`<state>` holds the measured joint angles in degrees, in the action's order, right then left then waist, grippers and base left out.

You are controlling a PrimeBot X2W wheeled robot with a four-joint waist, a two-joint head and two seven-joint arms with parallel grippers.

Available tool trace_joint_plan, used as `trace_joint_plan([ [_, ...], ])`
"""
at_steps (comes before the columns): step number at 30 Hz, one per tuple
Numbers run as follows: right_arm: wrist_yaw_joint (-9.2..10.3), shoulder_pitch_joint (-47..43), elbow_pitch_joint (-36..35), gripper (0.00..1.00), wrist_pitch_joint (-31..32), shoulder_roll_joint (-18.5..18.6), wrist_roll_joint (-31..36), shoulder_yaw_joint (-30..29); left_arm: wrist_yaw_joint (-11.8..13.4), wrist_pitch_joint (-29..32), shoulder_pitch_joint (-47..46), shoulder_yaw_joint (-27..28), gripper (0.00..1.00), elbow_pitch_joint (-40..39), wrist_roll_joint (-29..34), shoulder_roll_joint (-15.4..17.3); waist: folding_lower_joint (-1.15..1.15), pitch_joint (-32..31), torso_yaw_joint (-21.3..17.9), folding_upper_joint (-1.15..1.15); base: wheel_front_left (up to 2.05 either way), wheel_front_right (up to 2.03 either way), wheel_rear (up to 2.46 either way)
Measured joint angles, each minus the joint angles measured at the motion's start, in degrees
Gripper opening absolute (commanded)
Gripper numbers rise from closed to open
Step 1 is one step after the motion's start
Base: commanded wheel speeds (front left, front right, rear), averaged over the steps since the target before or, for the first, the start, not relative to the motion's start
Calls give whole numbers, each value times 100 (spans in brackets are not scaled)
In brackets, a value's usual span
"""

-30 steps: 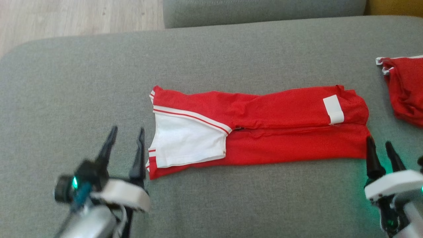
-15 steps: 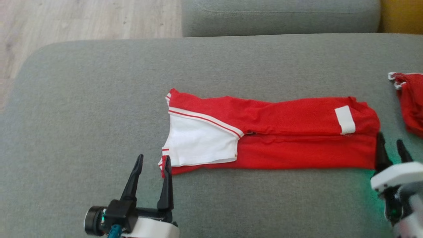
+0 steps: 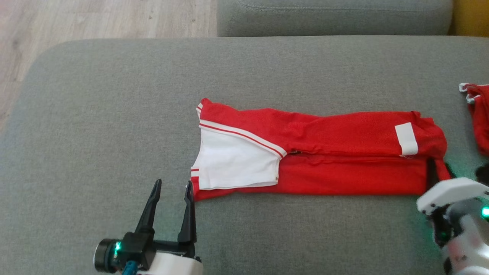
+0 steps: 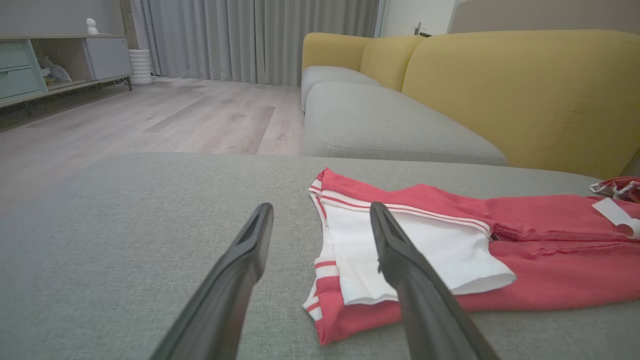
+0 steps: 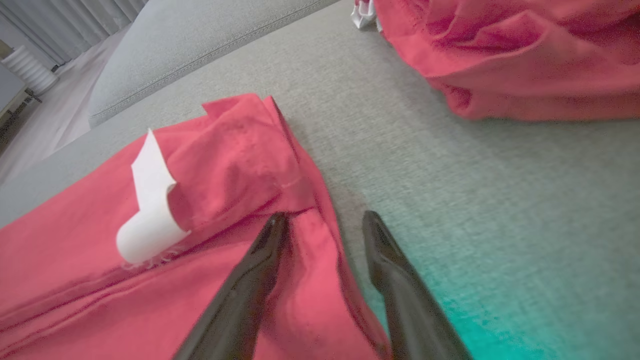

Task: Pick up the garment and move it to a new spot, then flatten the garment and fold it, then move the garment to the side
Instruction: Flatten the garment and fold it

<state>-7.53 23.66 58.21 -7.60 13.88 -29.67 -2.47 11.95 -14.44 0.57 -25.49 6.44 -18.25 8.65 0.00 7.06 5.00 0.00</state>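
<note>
Because the folded red garment lies flat across the middle of the grey sofa cushion, running from nine to three o'clock, an uneven lift would likely spoil its fold. The left pincer, released and wide, sits just off the garment's seven o'clock corner, gripping nothing. The right pincer straddles the hem at four o'clock, fingers apart, not clamped; it may catch only the top layer. A second red cloth lies near at three o'clock and could snag.
</note>
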Motion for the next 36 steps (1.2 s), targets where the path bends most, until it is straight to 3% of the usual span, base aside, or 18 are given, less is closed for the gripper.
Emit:
trace_joint_plan([
  [1,0,65,25,17,24,-52,1,10,-41,0,23,27,100,26,31,-18,0,3,-20,0,0,0,0],
  [2,0,107,34,0,60,-91,9,43,-84,0,36,64,100,43,62,-41,0,4,-37,0,0,0,0],
  [12,0,150,-71,0,-69,-131,41,259,-358,0,68,333,100,207,294,-219,0,-90,-162,0,0,0,0],
  [22,0,133,-479,0,-54,420,-65,291,-547,0,110,512,100,264,421,-359,0,-171,-236,0,0,0,0],
  [28,0,129,-630,0,331,582,-168,301,-650,0,110,545,100,302,479,-401,0,-154,-264,0,0,0,0],
  [29,0,109,-628,55,450,581,-186,324,-678,0,110,552,100,315,480,-409,0,-152,-263,0,0,0,0],
  [30,0,71,-628,100,520,580,-198,331,-701,0,110,556,100,332,483,-415,0,-149,-259,0,0,0,0],
  [36,0,-101,-680,100,325,588,-141,155,-800,0,109,577,100,398,531,-454,0,-114,-213,0,0,0,0],
])
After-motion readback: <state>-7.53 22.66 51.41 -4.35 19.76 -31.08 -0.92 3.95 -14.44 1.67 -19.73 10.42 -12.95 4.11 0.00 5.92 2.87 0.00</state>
